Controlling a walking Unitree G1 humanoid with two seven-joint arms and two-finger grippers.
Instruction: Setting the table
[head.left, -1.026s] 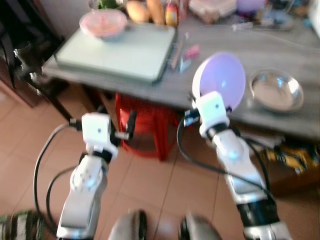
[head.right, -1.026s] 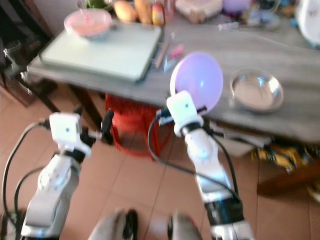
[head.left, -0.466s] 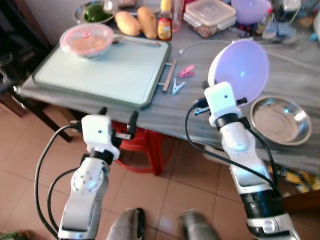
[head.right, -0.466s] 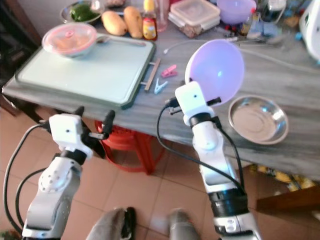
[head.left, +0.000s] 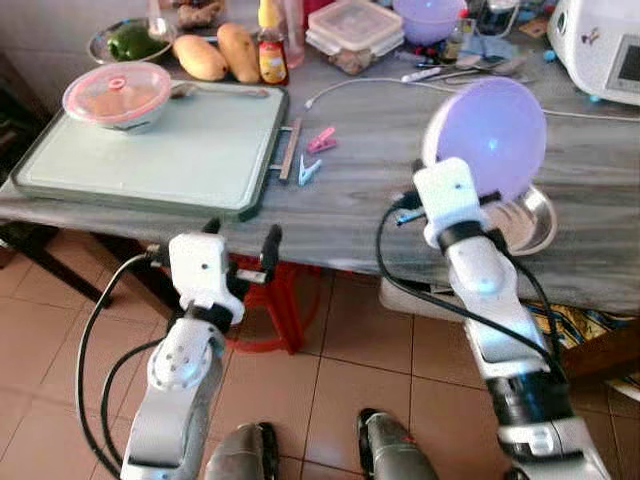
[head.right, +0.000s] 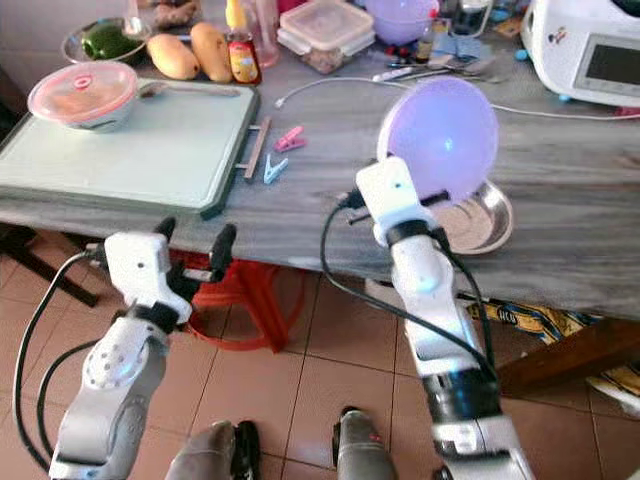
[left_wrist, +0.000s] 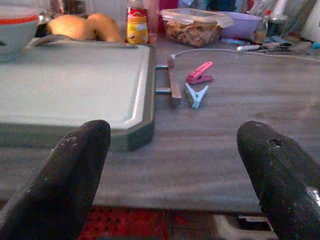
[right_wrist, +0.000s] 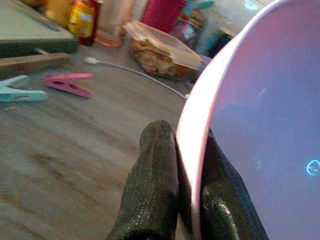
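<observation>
1. In the left eye view, the right end effector (head.left: 478, 196) was clenched on the rim of a lilac bowl (head.left: 487, 138), holding it tipped up on edge above the near edge of the grey surface (head.left: 370, 215), just over a steel dish (head.left: 525, 222). The left end effector (head.left: 240, 262) hung released, its fingers spread, just short of the near edge and below a green tray (head.left: 150, 150).

2. In the right eye view, the bowl (head.right: 438, 135) looked like thin plastic, so it was probably light and stiff, but smooth enough to slip or swing in a pinch at one point on the rim. The steel dish (head.right: 478, 222) lay partly hidden behind it.

3. In the left wrist view, the two black fingers (left_wrist: 70, 175) stood wide apart with nothing between them, facing the tray (left_wrist: 70, 90) and two clothes pegs (left_wrist: 197, 85) further in.

4. In the right wrist view, one finger (right_wrist: 155, 190) sat outside the bowl wall (right_wrist: 260, 125) and the other inside, touching it. A grip lower on the rim, with the bowl kept level, would likely steady it.
</observation>
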